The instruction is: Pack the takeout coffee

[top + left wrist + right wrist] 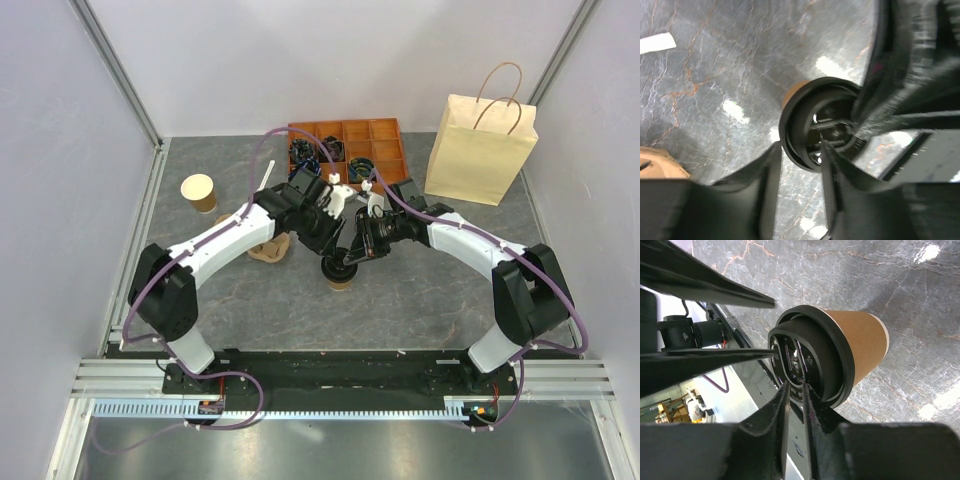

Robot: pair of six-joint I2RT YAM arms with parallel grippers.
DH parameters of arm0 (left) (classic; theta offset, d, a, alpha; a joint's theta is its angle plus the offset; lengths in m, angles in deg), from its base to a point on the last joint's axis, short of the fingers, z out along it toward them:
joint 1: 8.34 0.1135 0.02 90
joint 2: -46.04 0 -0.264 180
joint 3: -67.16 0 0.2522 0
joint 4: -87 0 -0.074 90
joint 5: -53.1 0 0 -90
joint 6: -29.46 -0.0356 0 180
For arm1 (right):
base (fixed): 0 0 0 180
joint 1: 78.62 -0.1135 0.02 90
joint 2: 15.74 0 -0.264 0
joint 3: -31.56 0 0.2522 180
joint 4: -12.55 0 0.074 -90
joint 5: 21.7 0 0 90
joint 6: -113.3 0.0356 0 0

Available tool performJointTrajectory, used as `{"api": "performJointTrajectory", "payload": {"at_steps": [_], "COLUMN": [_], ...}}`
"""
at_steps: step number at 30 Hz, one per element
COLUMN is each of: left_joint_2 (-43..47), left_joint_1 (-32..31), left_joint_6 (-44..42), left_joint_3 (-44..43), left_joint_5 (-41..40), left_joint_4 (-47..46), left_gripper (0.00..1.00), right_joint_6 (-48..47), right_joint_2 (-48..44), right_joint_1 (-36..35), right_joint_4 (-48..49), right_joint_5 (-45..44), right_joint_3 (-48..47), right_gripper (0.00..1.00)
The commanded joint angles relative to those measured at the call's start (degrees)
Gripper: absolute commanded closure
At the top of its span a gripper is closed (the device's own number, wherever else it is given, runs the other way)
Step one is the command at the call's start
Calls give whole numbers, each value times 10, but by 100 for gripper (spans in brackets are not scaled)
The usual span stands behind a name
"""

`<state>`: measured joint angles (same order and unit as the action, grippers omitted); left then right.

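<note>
Mid-table, the coffee cup (pixel 860 347) wears its black lid (pixel 836 357); right gripper (pixel 795 394) pinches the lid, left gripper (pixel 800 146) straddles its rim, parted.

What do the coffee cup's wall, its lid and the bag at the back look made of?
Cup wall: brown kraft paper, matte, pale rolled base edge. Lid: black plastic, likely; smooth moulded rim, slight sheen. Bag: cream paper, matte, folded sides, cord-like handles.

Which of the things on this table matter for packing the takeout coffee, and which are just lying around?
For the job:
- takeout coffee
- paper bag

Lying about:
- lidless cup
- pulp carrier
- compartment tray
- white strip
</note>
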<state>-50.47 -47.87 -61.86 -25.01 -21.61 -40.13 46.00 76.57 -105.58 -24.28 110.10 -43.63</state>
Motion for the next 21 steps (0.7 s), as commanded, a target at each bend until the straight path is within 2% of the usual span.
{"api": "performJointTrajectory", "payload": {"at_steps": [1, 6, 9, 11, 14, 21], "left_joint_2": [68, 132, 163, 177, 199, 205], "left_joint_1": [25, 47, 45, 43, 43, 43], "left_joint_6": [33, 68, 57, 30, -2, 5], "left_joint_3": [-16, 51, 91, 106, 128, 179], "left_joint_5": [68, 125, 156, 150, 149, 153], "left_joint_4": [-18, -77, -93, -92, -93, -98], "left_gripper": [51, 43, 39, 36, 34, 32], "right_joint_6": [-10, 18, 21, 13, -24, -28], "right_joint_2": [-24, -55, -75, -91, -102, -93], "right_joint_1": [-1, 0, 0, 1, 2, 4], "right_joint_4": [11, 42, 42, 23, -16, -32], "right_joint_5": [1, 44, 48, 19, -34, -47], "right_joint_3": [-13, -25, -31, -33, -24, 32], "right_gripper": [72, 64, 59, 54, 55, 53]}}
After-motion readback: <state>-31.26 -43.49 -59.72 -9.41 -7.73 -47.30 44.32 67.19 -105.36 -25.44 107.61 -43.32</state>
